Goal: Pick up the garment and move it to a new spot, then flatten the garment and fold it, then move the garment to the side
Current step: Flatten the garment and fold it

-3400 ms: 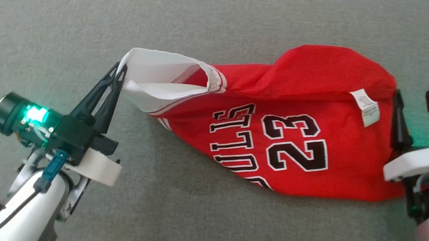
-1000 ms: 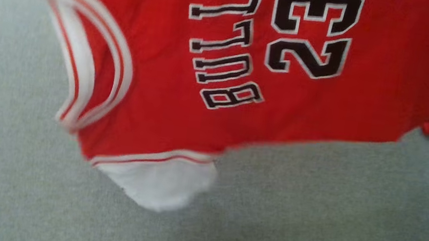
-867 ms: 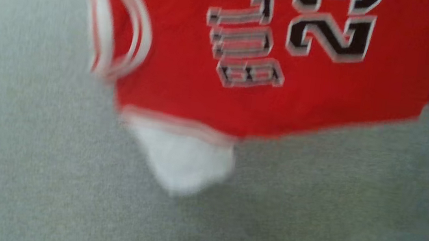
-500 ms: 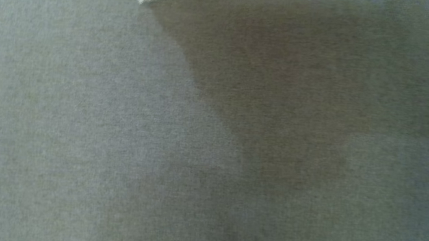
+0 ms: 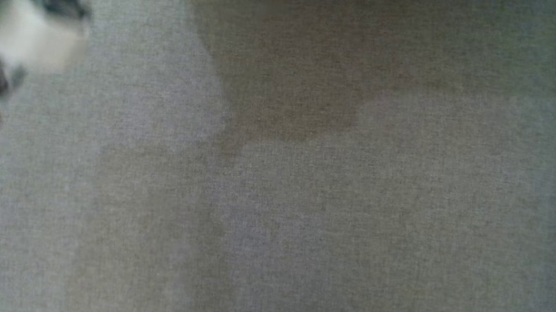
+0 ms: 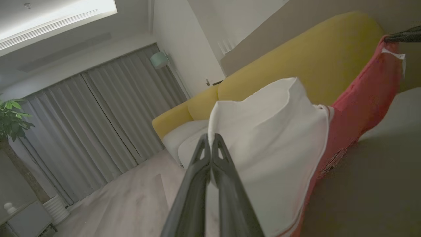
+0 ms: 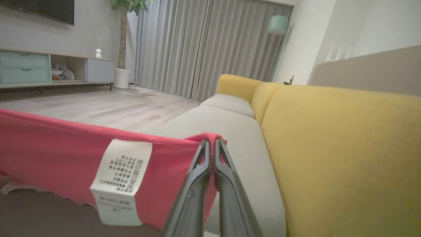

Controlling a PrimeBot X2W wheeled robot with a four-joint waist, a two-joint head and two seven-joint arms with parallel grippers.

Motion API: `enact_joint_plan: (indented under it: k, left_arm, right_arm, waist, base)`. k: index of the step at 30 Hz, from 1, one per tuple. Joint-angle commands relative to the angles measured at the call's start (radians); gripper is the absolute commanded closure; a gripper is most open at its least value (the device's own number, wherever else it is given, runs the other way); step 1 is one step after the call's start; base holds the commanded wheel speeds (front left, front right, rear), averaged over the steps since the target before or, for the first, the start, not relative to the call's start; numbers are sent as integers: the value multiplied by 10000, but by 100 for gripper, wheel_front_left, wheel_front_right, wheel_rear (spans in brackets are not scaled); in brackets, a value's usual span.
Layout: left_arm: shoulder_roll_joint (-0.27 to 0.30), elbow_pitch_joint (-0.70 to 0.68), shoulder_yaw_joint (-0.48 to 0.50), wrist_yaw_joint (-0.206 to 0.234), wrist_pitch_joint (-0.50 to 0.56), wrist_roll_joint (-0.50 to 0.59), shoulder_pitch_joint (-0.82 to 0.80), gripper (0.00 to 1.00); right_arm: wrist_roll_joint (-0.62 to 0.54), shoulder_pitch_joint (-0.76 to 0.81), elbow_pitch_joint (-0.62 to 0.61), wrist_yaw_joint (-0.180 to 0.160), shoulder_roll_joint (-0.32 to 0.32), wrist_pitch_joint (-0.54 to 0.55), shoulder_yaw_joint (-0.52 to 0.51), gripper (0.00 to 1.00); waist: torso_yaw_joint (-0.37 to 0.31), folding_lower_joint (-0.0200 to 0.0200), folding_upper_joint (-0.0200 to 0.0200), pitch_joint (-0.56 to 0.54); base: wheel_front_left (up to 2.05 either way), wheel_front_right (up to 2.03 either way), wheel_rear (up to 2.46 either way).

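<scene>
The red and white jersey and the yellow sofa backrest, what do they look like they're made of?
The red and white jersey looks like soft, matte knit fabric, perhaps cotton or polyester: it sags and creases, and a white printed care label is sewn at its edge. The yellow sofa backrest looks like padded upholstery in matte cloth: rounded edges, no sheen. The exact fibres can't be told.

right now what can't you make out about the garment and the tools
Head view: motion blur smears the left arm into pale and dark patches.
Left wrist view: the white sleeve in the left tool covers much of the garment; its print is edge-on, unreadable.
Right wrist view: label text too small; right tool covers the pinched edge.
</scene>
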Motion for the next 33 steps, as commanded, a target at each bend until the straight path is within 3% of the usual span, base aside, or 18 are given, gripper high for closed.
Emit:
enact_joint_plan:
  k: [1, 11, 15, 22, 27, 33]
  left_arm:
    - [629, -335, 454, 109, -31, -52, -170, 100]
    - [559, -1544, 126, 1064, -38, -709, 5475, 100]
    - [365, -1450, 32, 1146, -38, -1056, 6881, 100]
    - [204, -1662, -54, 1242, -39, -1587, 8738, 100]
    - [307, -1913, 3, 1377, -4, -1745, 9133, 100]
    - [116, -1723, -46, 1117, 311, -1607, 7825, 100]
  right_arm:
    - [99, 142, -372, -7, -162, -48, -108, 100]
    - [438, 4415, -670, -7, 292, -48, -563, 100]
    - [492, 5622, -658, -7, 257, -48, -374, 100]
    - [679, 7841, -1464, -7, 376, 52, -1025, 100]
    - [712, 8610, -2273, -7, 694, 429, -1627, 100]
    - [673, 7983, -2317, -7, 982, 732, -1932, 100]
  waist:
    - [-12, 0, 0, -84]
    - [-410, 0, 0, -1416]
    - [-518, 0, 0, -1977]
    - [-558, 0, 0, -2473]
    - [-579, 0, 0, -2422]
    - [-466, 0, 0, -1917]
  base:
    - [0, 0, 0]
    - [0, 0, 0]
    - [0, 0, 0]
    - [0, 0, 0]
    - [0, 0, 0]
    - [0, 0, 0]
